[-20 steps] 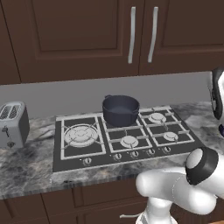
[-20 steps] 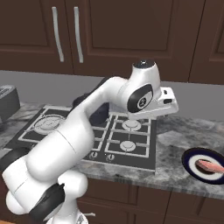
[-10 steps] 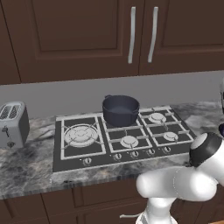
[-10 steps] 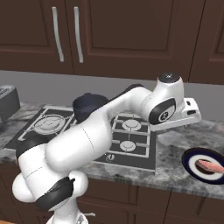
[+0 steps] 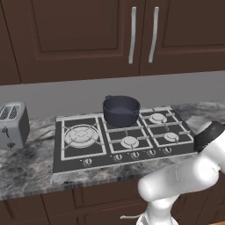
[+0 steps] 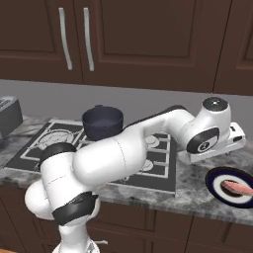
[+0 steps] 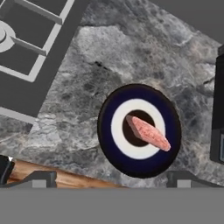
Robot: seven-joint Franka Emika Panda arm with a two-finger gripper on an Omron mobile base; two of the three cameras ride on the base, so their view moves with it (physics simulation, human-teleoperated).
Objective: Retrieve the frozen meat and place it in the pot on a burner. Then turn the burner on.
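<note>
- gripper [image 7: 109,177] released, jaws wide apart, hovering over the tabletop [image 7: 131,48].
- frozen meat [image 7: 148,132] lies below it on a dark plate [image 7: 109,131].
- pot [image 6: 102,122] well apart, on the stove [image 6: 163,180].

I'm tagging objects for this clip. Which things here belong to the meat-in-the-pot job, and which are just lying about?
Belong to the job:
frozen meat, lying on the plate
pot, on a rear burner
stove with its front knobs
gripper, open, above the meat

Lying about:
toaster, left of the stove
upper cabinets
</note>
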